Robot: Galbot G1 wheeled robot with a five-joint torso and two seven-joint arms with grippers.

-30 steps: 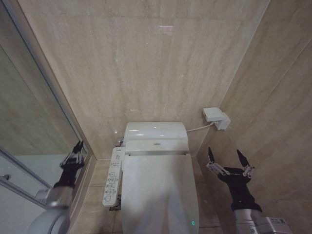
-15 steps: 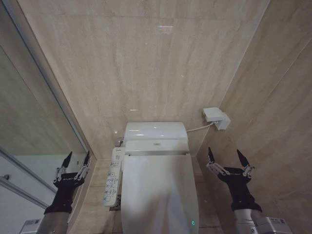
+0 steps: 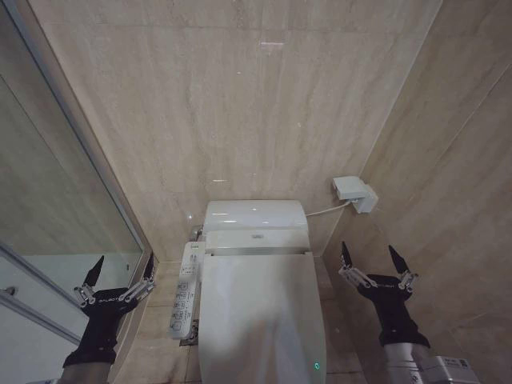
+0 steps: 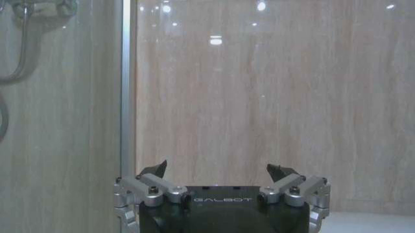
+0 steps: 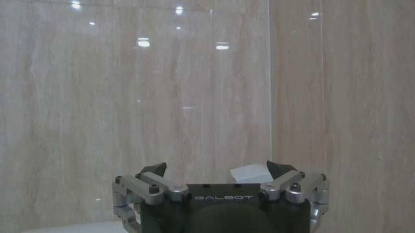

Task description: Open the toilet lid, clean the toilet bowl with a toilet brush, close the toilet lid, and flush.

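Glossy white plastic marks the toilet lid [image 3: 260, 316], which is seen lying shut in the head view, low in the middle of the scene between the two arms. Behind it, against the far wall, the white tank [image 3: 256, 216] is set. A white control panel [image 3: 183, 300] with rows of buttons is fixed along the left side of the toilet, and a small green light [image 3: 317, 366] is lit near the lid's front right edge. The left gripper [image 3: 118, 270] is held up to the left of the toilet, just beside the glass shower partition [image 3: 56, 200], apart from the control panel and touching nothing; its two dark pointed fingers [image 3: 95, 270] are spread wide with nothing between them. The same spread is shown in the left wrist view, where the left gripper [image 4: 219, 171] faces the beige tiled wall [image 4: 272, 97] and a metal frame strip [image 4: 128, 82], with a shower hose [image 4: 19, 43] seen behind the glass. The right gripper [image 3: 371, 258] is raised to the right of the toilet, near the right wall and below a white wall box [image 3: 354, 193], from which a cable runs to the tank. Its fingers are likewise parted and empty. In the right wrist view the right gripper [image 5: 217, 170] is pointed at the corner of the tiled walls, and the white box [image 5: 250, 173] is seen just past the fingertips.
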